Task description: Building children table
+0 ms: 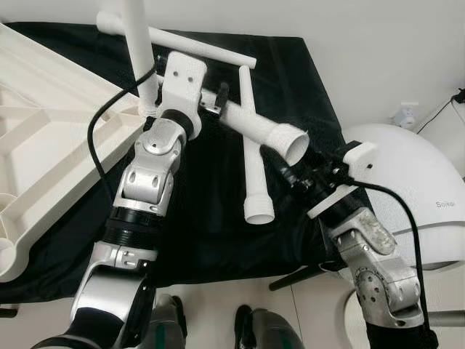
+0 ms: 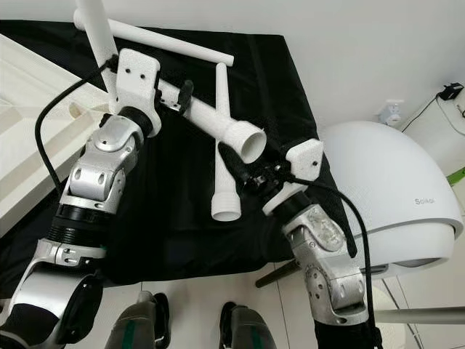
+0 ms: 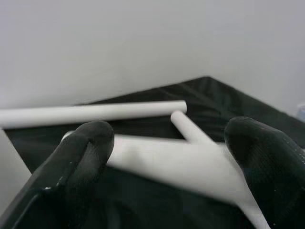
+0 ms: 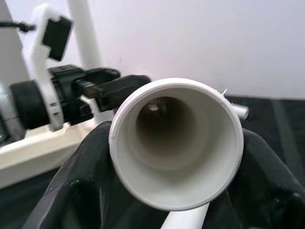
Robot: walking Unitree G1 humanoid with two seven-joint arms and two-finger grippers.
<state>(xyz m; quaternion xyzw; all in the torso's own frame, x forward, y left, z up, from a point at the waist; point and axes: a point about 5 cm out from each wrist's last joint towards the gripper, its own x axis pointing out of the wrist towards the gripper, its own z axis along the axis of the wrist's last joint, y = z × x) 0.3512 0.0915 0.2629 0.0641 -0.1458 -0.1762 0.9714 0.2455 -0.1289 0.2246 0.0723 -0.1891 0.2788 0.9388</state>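
White smooth plastic table leg [image 1: 265, 132] — a hollow tube with a flared round mouth — is clamped by the right hand [image 1: 290, 171] near the mouth, the left hand open beside it, above the black-cloth worktop [image 1: 218, 233]. Second leg [image 1: 252, 171] lies under it. Ribbed white tabletop [image 1: 36, 160] left of the left hand. White dome [image 1: 421, 182] beside the right hand — lettering roughly 'Soikoi'.
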